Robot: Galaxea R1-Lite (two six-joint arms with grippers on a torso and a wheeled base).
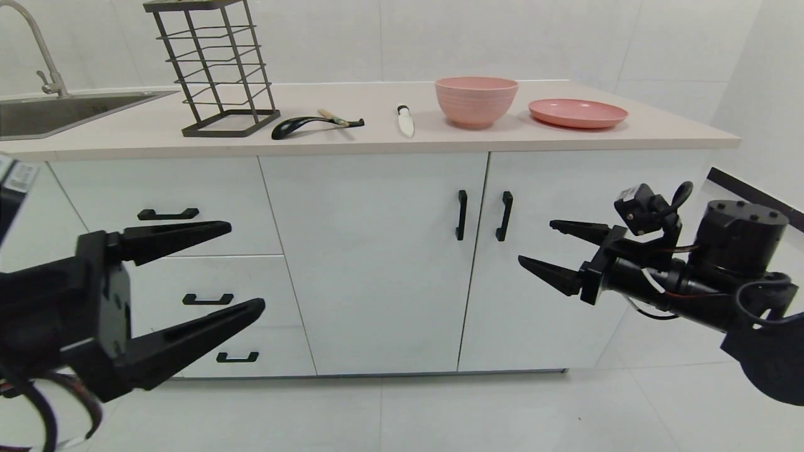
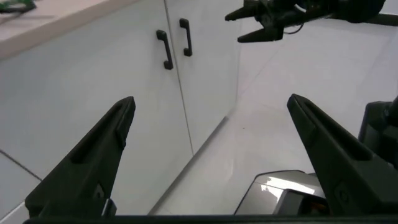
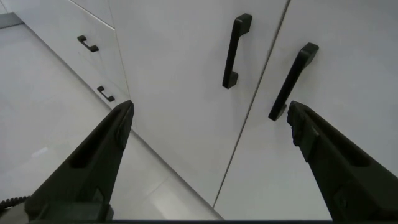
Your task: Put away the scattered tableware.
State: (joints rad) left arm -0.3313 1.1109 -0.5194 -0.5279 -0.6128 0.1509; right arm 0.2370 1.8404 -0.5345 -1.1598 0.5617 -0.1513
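Observation:
On the counter lie a pink bowl, a pink plate, a white-bladed knife, a black ladle and a wooden-handled utensil crossing it. A black wire rack stands left of them. My left gripper hangs open and empty in front of the drawers, well below the counter. My right gripper is open and empty too, facing the cabinet doors. In the left wrist view the left gripper frames the doors, with the right gripper farther off. In the right wrist view the right gripper faces the door handles.
A steel sink with a tap is set into the counter's far left. Below are three drawers with black handles and two cabinet doors with vertical handles. White tiled floor spreads in front of the cabinet.

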